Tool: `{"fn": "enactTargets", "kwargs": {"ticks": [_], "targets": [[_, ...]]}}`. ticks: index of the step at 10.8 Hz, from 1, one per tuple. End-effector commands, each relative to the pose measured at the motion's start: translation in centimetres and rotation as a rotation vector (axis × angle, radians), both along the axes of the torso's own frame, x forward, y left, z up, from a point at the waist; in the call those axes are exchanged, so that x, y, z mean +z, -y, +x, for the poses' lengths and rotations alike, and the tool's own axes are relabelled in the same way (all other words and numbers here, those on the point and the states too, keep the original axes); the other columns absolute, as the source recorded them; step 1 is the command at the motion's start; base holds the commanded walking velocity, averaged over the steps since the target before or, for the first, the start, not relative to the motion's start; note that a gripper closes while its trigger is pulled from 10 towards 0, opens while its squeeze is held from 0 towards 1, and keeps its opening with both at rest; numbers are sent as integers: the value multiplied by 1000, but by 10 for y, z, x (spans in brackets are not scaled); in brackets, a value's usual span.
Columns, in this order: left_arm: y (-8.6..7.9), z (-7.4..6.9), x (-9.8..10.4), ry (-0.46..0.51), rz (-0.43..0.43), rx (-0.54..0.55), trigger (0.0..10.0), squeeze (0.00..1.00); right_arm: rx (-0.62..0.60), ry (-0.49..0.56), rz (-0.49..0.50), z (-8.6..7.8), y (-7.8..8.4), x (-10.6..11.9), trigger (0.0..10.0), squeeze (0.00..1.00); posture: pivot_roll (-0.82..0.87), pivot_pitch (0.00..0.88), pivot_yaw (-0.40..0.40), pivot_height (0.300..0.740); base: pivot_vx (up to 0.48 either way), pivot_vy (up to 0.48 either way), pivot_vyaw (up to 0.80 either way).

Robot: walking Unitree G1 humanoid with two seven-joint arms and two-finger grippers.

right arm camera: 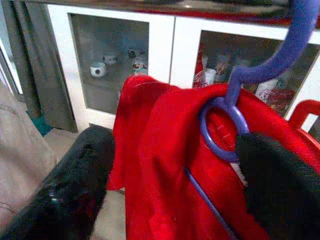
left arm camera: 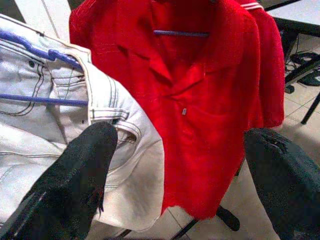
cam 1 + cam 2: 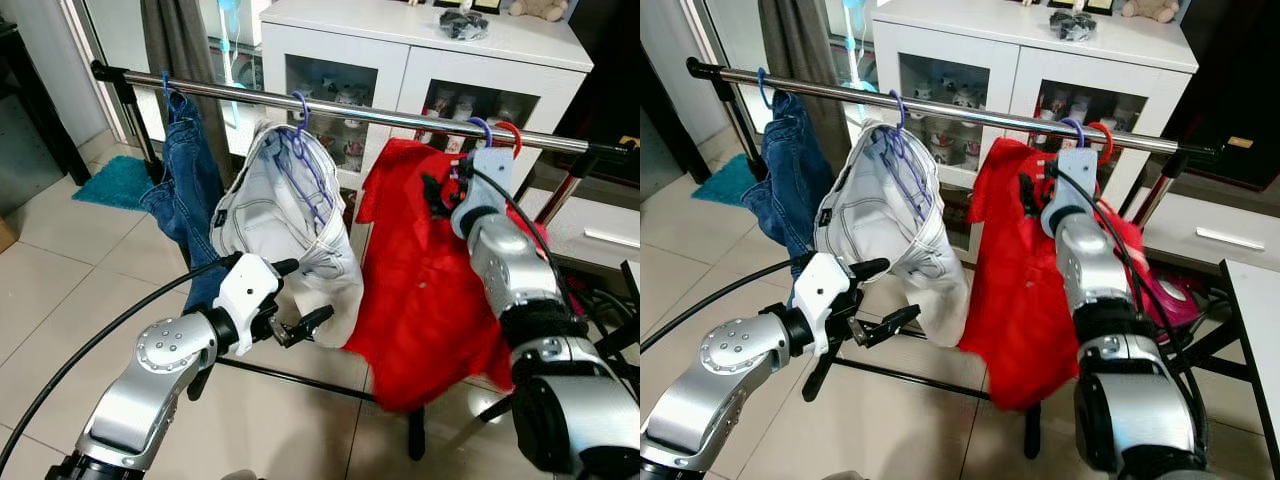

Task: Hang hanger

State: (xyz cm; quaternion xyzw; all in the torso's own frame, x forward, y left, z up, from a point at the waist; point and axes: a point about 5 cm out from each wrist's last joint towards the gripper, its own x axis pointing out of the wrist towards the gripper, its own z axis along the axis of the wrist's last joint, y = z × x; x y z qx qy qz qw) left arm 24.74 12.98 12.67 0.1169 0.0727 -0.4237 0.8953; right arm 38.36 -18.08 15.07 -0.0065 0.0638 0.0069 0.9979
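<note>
Setting: tiled room; white glass-fronted cabinet at the far side, teal mat on the floor far left.

Head views:
- Chrome clothes rail, running left to right across the scene.
- Blue denim jeans, hung at the rail's left end.
- White denim shorts on a purple wire hanger, centre of the rail.
- Red short-sleeved shirt on a purple plastic hanger, whose hook sits over the rail at the right; a red hanger hook is just beside it.
- Left gripper, low and near, in front of the shorts' lower part; fingers spread apart, nothing between them.
- Right gripper, raised at the shirt's collar, just under the purple hook.

Left wrist view:
- Two black fingers set wide, empty; shorts on one side, red shirt hanging beyond.

Right wrist view:
- Purple hook and its ring rising from the red collar.
- Black fingers apart, either side of the collar; one is close against the ring, though actual contact cannot be told.
</note>
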Motion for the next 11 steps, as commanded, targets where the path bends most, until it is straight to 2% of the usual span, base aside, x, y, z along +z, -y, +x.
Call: {"fn": "enactTargets", "kwargs": {"ticks": [1,2,3,4,6,7,8,9,11], "targets": [[1,0,2,10,12,-6,10000,0,-19,16,-14,4,3,9,10000,1000,-3,0,-32,740,0,0,0],[0,1,2,12,14,-1,10000,0,-44,10,-80,5,4,12,10000,1000,0,0,-37,740,0,0,0],[0,1,2,13,15,2,10000,0,-50,6,-116,5,3,13,10000,824,1,0,-39,740,0,0,0],[0,1,2,12,18,4,10000,0,-39,12,-122,4,0,17,10000,0,1,0,-41,740,0,0,0],[-1,1,1,12,21,8,10000,0,-32,31,-119,0,0,23,10000,0,2,0,-41,740,0,0,0],[-1,2,2,14,23,10,10000,0,-33,39,-126,-5,4,26,10000,800,2,0,-42,740,0,0,0],[-1,2,2,15,23,11,10000,0,-33,40,-124,-7,5,27,10000,800,2,0,-41,740,0,0,0],[-1,3,2,17,22,8,10000,0,-9,20,-118,-11,6,25,10000,1000,-7,0,-31,740,0,0,0],[0,4,3,20,24,-1,10000,0,5,1,-106,-9,2,22,10000,1000,-7,0,-29,740,0,0,0]]}}
